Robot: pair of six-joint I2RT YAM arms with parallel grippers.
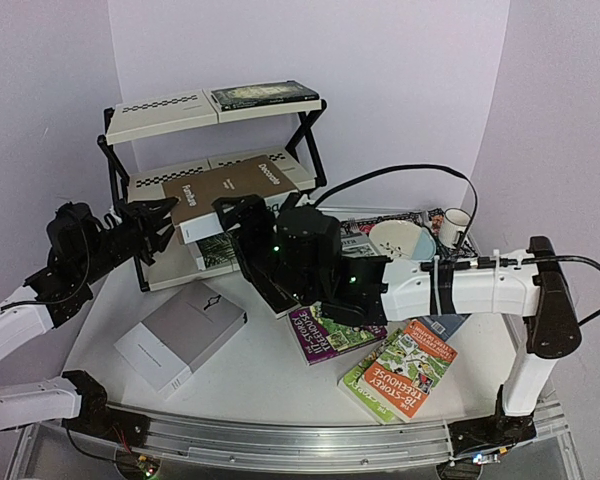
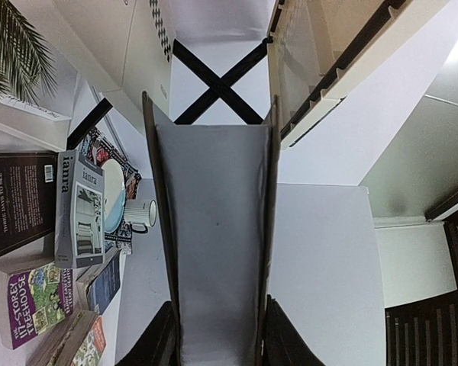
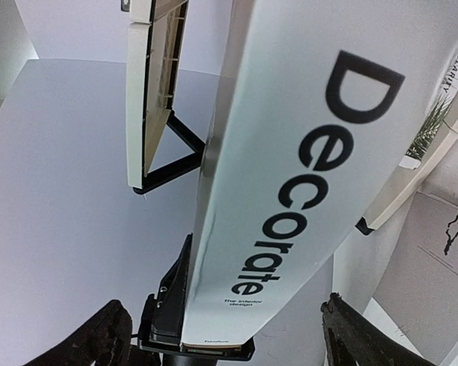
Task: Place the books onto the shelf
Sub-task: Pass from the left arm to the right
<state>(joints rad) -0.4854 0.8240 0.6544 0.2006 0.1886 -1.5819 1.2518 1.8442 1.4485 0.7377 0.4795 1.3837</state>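
The brown "Decorate" book (image 1: 230,188) lies slanted over the middle board of the shelf (image 1: 160,116). My left gripper (image 1: 165,225) is shut on its left end; in the left wrist view the pale page edge (image 2: 214,229) fills the space between the fingers (image 2: 164,339). My right gripper (image 1: 242,215) is open at the book's near right side. Its fingers (image 3: 111,332) straddle the white spine (image 3: 290,175) with a gap on each side. A dark book (image 1: 265,95) lies on the top board and a palm-leaf book (image 1: 215,250) on the bottom one.
On the table lie a plain grey book (image 1: 180,335), a purple treehouse paperback (image 1: 330,335), a green one (image 1: 400,370) and the grey "laura" book (image 2: 80,210). A bowl (image 1: 400,240) and mug (image 1: 455,225) sit on a patterned placemat at the back right.
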